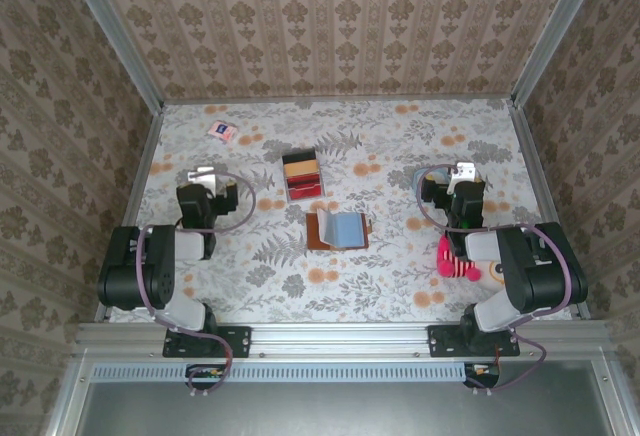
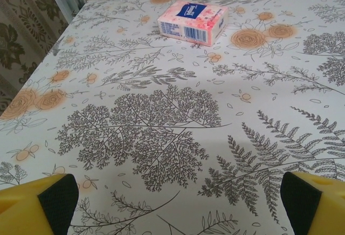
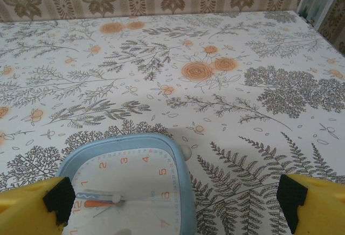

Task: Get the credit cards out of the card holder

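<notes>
Starting at the near edge of the tabletop: there's a pink striped soft thing over by the right side, tucked against the right arm.

A bit further in, roughly mid-table and between the two arms, is the card holder. It's brown, lying open, with the grey-blue inside facing up. Neither claw is touching it. The credit cards are too small to pick out from the top camera, so I can't say how they sit in there.

The left gripper is off toward the left edge with its jaws spread wide and nothing in them. In the left wrist view the yellow fingers just hang over bare floral cloth.

The right gripper is toward the right edge, also released and not gripping anything. It's hovering over a light blue clock. The orange numerals 2, 3, 4 and 5 read fine along the top of the dial.

Just beyond the card holder there's a red-and-orange tray.

Furthest out, near the far left corner, is a pink-and-white packet. It has a blue label, but the writing on it is too small to read.
</notes>
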Robot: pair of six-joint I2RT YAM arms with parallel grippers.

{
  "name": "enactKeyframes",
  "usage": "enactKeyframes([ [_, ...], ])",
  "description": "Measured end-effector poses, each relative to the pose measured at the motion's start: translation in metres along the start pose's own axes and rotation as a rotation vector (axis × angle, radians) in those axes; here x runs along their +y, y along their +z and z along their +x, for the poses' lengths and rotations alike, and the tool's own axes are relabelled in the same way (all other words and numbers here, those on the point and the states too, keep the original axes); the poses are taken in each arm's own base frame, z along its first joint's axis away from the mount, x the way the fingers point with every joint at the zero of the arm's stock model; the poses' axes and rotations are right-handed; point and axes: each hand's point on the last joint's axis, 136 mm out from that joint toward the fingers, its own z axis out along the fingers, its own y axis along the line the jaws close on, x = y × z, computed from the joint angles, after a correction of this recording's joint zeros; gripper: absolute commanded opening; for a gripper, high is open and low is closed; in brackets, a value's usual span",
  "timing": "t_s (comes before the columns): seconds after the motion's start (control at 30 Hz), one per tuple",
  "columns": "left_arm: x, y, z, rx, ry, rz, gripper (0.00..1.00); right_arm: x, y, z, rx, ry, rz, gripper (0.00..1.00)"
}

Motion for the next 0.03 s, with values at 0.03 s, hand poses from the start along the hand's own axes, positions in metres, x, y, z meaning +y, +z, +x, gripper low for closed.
enactKeyframes([
  [0.03,-0.0004,0.0001,-0.0007,-0.002,0.0,0.003,1.0,0.0,0.0,0.0,0.0,0.0,0.0,1.0],
])
